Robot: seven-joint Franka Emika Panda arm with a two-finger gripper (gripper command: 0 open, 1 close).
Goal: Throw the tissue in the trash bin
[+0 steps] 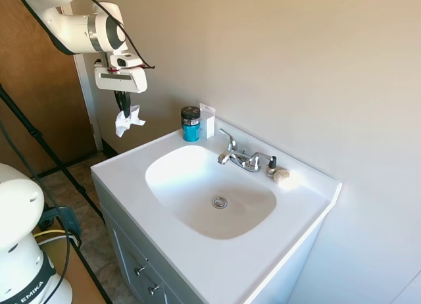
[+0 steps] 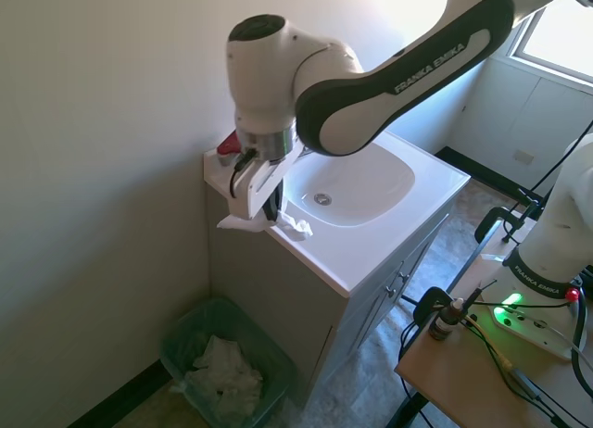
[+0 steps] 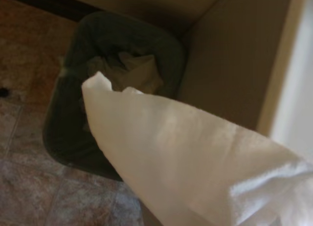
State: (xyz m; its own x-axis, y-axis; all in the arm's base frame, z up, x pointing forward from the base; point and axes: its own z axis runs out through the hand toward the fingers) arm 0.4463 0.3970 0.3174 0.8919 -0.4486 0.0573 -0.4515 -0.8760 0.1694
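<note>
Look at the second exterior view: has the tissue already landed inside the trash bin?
No: the tissue hangs from the hand beside the sink counter, well above the trash bin on the floor.

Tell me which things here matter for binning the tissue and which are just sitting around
Part of the job:
- tissue, held in the pincer beyond the end of the vanity
- trash bin on the floor below, already holding crumpled paper

Just lying about:
- blue jar with black lid at the sink's back corner
- faucet
- small beige lump beside the faucet
- sink
</note>
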